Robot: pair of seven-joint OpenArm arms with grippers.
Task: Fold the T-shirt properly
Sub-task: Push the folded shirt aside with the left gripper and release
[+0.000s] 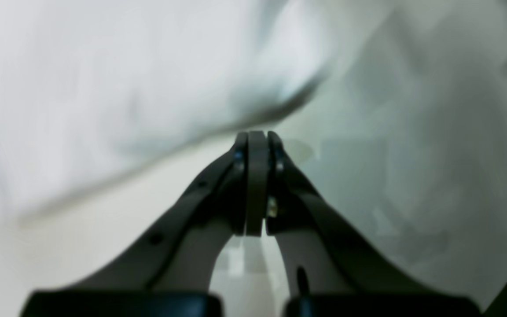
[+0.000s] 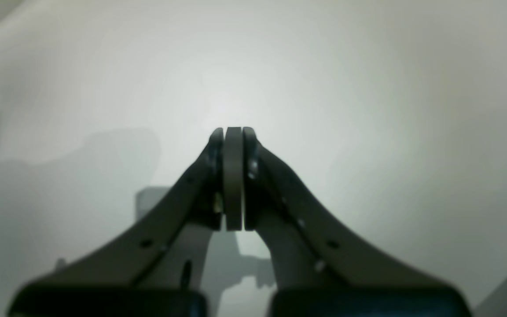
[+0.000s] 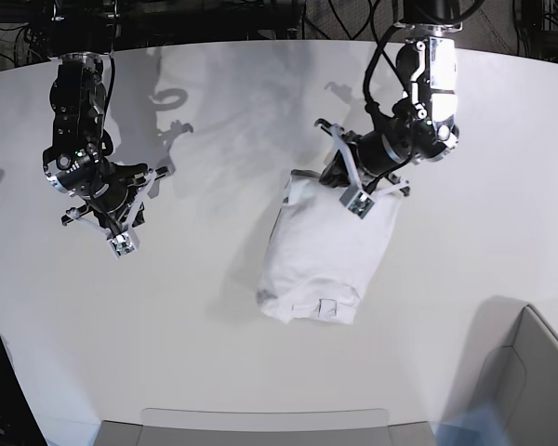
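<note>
Folded white T-shirt (image 3: 325, 251) lies right of centre in the base view on the white tabletop (image 3: 214, 353). Left gripper (image 3: 357, 197), jaws pressed together with nothing between them, hangs over the shirt's upper edge. Right gripper (image 3: 123, 240), jaws likewise together, hangs at frame left over bare tabletop, well apart from the shirt.

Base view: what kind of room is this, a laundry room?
More likely a robot lab. Two robot arms hang over a bare white table, cables run along the dark back edge, and only a folded white T-shirt lies there.
</note>
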